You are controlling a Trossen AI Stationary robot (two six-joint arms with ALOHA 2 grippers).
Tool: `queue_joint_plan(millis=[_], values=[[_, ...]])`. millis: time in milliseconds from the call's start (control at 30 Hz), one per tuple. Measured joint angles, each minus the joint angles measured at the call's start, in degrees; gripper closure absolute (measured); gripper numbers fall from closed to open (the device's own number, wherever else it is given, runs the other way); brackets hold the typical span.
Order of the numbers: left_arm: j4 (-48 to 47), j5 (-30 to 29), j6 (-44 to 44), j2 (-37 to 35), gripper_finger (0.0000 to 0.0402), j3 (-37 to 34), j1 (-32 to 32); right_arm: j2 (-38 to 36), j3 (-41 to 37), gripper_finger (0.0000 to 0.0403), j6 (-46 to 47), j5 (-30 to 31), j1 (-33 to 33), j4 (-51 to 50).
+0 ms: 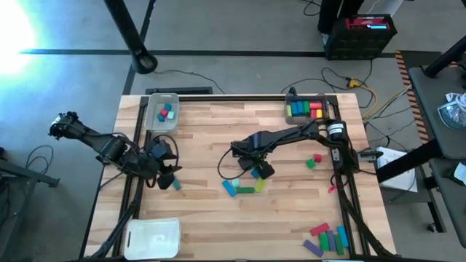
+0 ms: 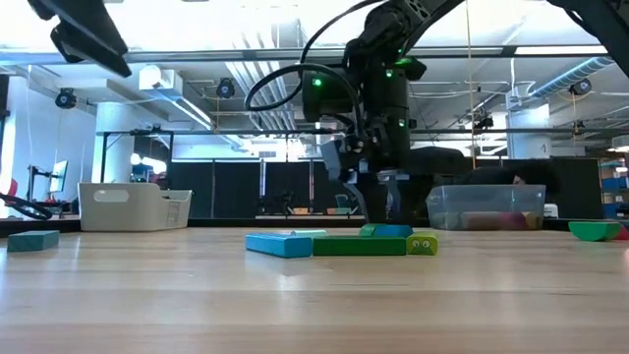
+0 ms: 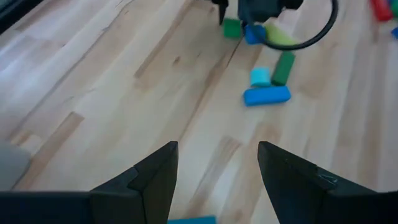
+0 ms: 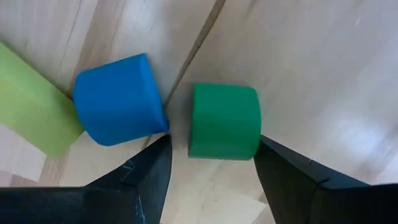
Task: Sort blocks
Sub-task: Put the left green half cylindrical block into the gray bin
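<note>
We are working over the wooden table [image 1: 218,131], our right gripper [image 4: 208,165] reaching down at its middle with fingers spread wide, straddling a green cube [image 4: 224,121] without closing on it. A blue cube [image 4: 118,99] is sitting just beside it, touching a lime bar [image 4: 31,102]. Our left gripper [image 3: 217,168] is hovering near the table's left side, fingers wide and holding nothing, just by a teal block [image 1: 176,185].
</note>
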Motion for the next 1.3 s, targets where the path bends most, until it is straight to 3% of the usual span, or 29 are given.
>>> queue_joint_plan(millis=[267,567,667,867,1000,1167,1300], values=[[-2.9,-0.4,4.3,0.1,0.0196,0.0,0.0,0.0,-0.1,0.0191,5.8,-1.1,0.0,2.1],[-2.8,0.8,20.6,3.6,0.0196,0.0,0.0,0.0,-0.2,0.0201,8.2,-1.3,0.0,3.2],[-2.8,2.4,26.0,6.4,0.0196,0.0,0.0,0.0,-0.3,0.0213,9.5,-1.5,-0.2,4.2],[-0.5,1.0,25.4,10.1,0.0196,0.0,-0.2,0.0,-0.7,0.0261,12.5,-1.7,-0.2,4.6],[1.7,-3.5,24.9,8.3,0.0196,0.0,-0.5,-0.4,0.6,0.0277,16.7,-2.5,-0.3,3.2],[3.2,-14.5,25.3,3.5,0.0196,-0.3,-0.7,-6.2,4.9,0.0277,22.9,-3.2,-0.9,0.0],[10.5,-21.9,32.3,1.5,0.0195,-2.2,-0.5,-11.5,8.0,0.0277,29.6,-6.3,-2.8,1.0]])
